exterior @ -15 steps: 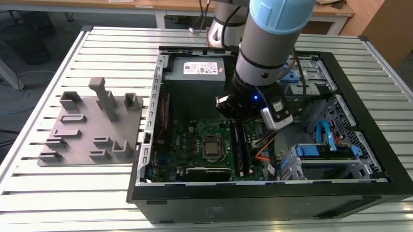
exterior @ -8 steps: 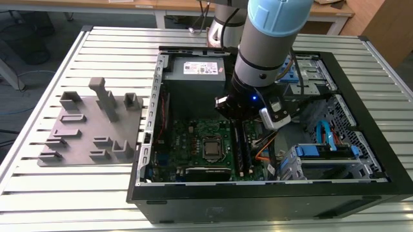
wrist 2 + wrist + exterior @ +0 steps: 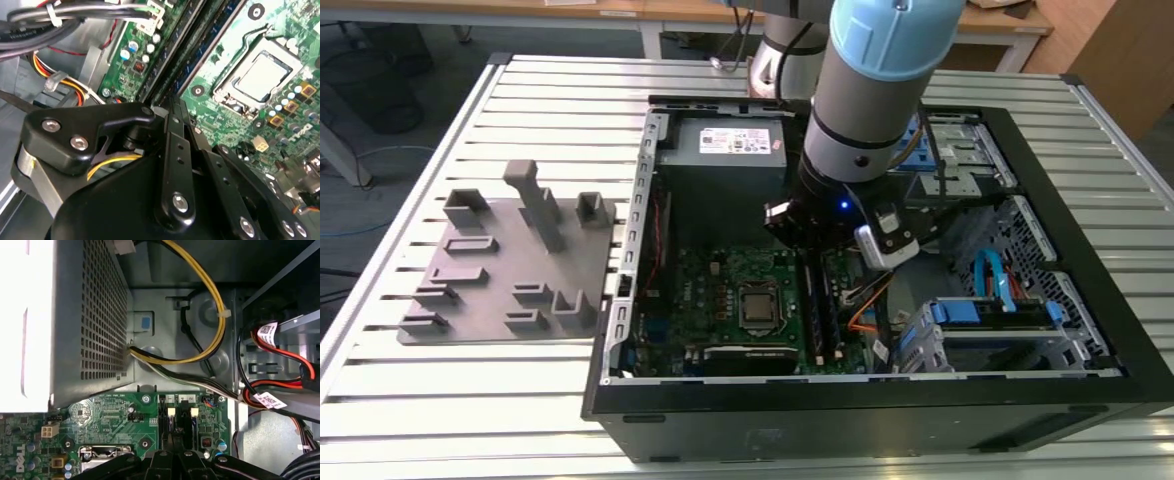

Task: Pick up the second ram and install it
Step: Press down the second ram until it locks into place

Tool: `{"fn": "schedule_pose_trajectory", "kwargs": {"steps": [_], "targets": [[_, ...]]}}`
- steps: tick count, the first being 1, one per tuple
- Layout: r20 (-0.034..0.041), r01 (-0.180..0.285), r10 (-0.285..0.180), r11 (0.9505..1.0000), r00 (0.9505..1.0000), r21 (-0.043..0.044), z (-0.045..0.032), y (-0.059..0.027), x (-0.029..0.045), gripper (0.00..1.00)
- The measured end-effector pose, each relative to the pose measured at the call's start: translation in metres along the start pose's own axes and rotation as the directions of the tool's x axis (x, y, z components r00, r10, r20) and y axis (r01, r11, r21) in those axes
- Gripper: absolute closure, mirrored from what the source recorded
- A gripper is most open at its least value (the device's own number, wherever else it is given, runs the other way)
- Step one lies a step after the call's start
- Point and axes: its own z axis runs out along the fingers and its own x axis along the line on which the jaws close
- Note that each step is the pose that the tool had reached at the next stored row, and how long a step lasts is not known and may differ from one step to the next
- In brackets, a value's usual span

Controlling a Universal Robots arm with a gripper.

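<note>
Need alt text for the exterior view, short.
A robot arm reaches down into an open computer case lying on a slatted metal table, its gripper low over the memory slots beside the processor socket on the green motherboard. A grey holder tray sits outside the case on the exterior view's left.

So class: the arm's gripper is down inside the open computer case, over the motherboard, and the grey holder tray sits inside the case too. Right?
Not quite. In the exterior view the grey holder tray lies outside the computer case, on the slatted table. The gripper is indeed over the motherboard.
</note>
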Motion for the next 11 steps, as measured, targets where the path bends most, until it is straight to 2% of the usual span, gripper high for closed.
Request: {"fn": "schedule_pose_trajectory", "kwargs": {"steps": [3, 5, 7, 11], "targets": [[0.0010, 0.000, 0.000, 1.0000, 1.0000, -0.0014, -0.0024, 0.0005, 0.0000, 0.89], [0.0005, 0.000, 0.000, 1.0000, 1.0000, 0.0003, -0.0102, 0.0009, 0.0001, 0.89], [0.0005, 0.000, 0.000, 1.0000, 1.0000, 0.0010, -0.0128, 0.0007, 0.0002, 0.89], [0.0008, 0.000, 0.000, 0.9999, 1.0000, 0.0143, -0.0137, -0.0085, 0.0000, 0.89]]}}
